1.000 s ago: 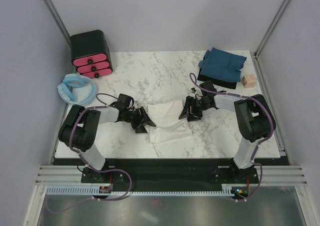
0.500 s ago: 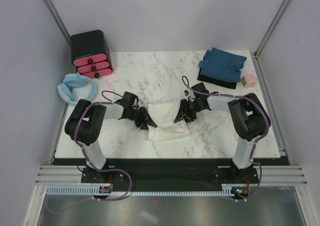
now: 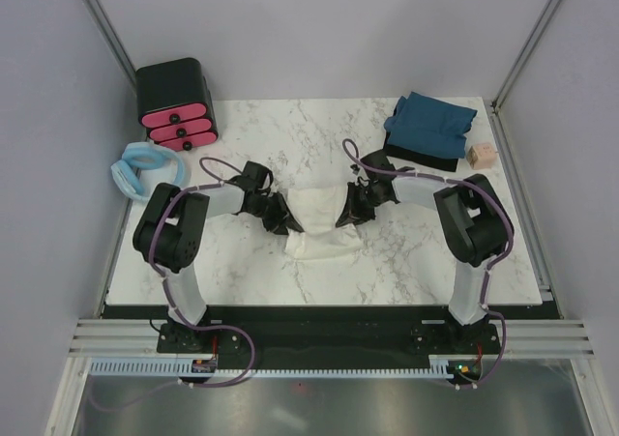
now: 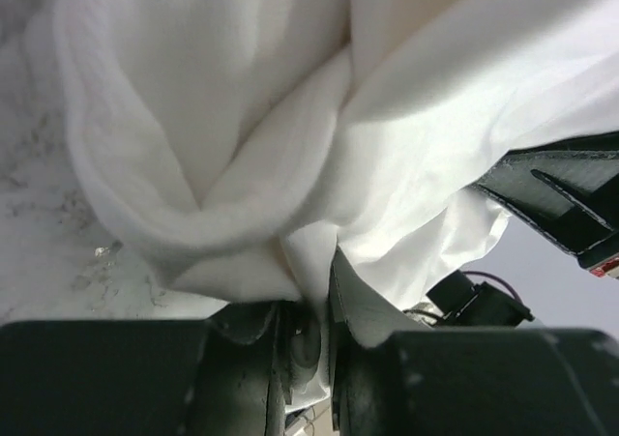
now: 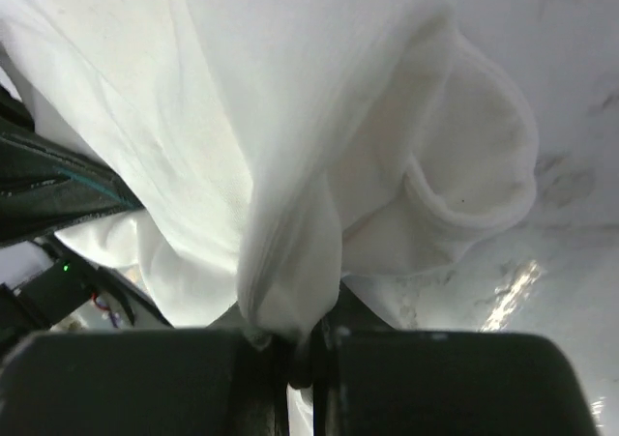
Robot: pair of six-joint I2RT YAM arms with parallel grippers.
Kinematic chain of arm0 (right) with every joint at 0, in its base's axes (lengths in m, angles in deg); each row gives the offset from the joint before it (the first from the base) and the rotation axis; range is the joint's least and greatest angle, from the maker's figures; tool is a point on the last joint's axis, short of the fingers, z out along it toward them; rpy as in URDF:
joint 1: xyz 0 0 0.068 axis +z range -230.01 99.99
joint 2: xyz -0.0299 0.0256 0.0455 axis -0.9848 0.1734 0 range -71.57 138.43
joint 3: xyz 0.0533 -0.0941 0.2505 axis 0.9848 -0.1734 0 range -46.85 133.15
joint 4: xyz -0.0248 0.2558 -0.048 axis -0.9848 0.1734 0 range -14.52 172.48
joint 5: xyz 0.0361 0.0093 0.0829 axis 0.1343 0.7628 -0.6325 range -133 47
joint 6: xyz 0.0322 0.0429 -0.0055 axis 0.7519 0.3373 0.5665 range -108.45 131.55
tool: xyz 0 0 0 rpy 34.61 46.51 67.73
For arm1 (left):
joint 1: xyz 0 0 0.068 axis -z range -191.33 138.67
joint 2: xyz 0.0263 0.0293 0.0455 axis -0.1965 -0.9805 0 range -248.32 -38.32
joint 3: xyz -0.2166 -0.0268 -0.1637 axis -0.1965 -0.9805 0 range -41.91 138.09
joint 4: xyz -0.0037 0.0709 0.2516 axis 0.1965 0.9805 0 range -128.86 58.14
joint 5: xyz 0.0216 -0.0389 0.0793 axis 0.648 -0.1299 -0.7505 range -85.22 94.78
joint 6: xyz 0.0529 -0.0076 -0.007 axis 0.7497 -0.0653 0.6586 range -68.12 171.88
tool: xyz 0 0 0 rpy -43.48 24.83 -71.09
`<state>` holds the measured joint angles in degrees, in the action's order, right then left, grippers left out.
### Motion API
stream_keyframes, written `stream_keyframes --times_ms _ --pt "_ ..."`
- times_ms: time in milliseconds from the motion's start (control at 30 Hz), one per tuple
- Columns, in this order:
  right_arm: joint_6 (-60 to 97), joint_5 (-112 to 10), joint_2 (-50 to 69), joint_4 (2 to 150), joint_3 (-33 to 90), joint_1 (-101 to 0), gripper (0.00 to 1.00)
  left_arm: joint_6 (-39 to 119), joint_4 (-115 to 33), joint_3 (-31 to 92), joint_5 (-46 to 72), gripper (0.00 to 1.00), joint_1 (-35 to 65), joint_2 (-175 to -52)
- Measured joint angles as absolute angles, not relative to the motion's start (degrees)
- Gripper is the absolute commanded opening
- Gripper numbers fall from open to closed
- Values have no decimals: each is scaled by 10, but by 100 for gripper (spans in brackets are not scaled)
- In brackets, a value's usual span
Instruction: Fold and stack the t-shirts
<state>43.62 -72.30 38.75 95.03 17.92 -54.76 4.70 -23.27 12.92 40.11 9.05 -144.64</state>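
Note:
The cream-white t-shirt [image 3: 319,225] lies bunched in the middle of the marble table, between my two grippers. My left gripper [image 3: 287,223] is shut on its left edge; in the left wrist view a fold of the white t-shirt [image 4: 242,136] runs down between the jaws of that gripper [image 4: 309,344]. My right gripper [image 3: 346,214] is shut on the right edge, and the right wrist view shows the white t-shirt [image 5: 319,117] gathered into a pleat pinched by this gripper [image 5: 305,349]. The dark teal-blue t-shirt [image 3: 430,122] lies folded at the back right.
A black box with pink drawers [image 3: 177,102] stands at the back left, with a pale blue padded ring [image 3: 147,170] just in front of it. A small pink cube [image 3: 479,155] sits by the right edge, next to the teal shirt. Grey walls enclose the table.
Both grippers moved inward and slightly back onto the white t-shirt's side edges and closed on the cloth. The shirt is now narrower and bunched between them.

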Motion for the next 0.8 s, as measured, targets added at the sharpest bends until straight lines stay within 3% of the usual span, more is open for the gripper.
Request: stream_keyframes --times_ms 67,133,233,467,800 --pt "421 -696 400 969 214 -547 0 54 -223 150 387 23 90 -1452" --pt "406 -672 415 986 252 -547 0 60 -216 170 377 36 90 -1460" --pt "382 -636 437 1014 307 -547 0 72 -197 214 366 42 90 -1482" --pt "331 -582 504 1082 464 -550 0 105 -125 303 312 46 84 -1506" --pt "303 -534 591 1159 681 -559 0 114 -49 238 240 46 28 -1408"
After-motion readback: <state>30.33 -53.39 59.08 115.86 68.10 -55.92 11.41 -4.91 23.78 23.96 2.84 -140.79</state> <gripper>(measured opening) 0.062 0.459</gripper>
